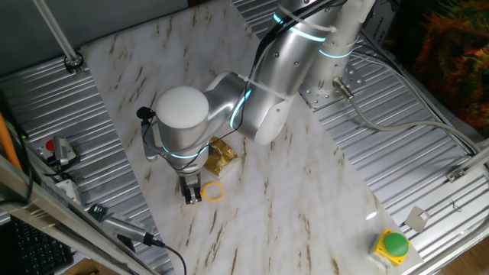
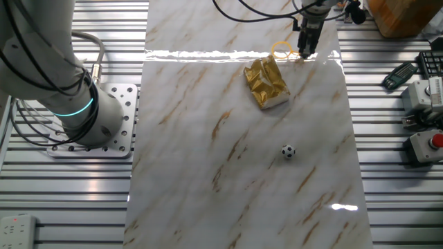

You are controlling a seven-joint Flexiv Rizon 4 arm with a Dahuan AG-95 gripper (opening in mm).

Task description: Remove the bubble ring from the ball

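Note:
The orange-yellow bubble ring (image 1: 214, 191) is on the marble board, its hoop open and nothing inside it. It also shows in the other fixed view (image 2: 281, 50). My gripper (image 1: 191, 196) points straight down beside the hoop, and its fingers look shut on the ring's short handle. The other fixed view shows the gripper (image 2: 305, 52) at the hoop's right. The small black-and-white ball (image 2: 288, 151) sits alone on the board, well away from the ring, with the foil packet between them. The ball is hidden behind the arm in the first fixed view.
A crumpled gold foil packet (image 1: 222, 155) (image 2: 266, 84) lies close to the ring. A green button on a yellow box (image 1: 395, 245) sits on the marble board. A red-button box (image 2: 430, 143), a remote (image 2: 401, 75) and cables lie beside the board.

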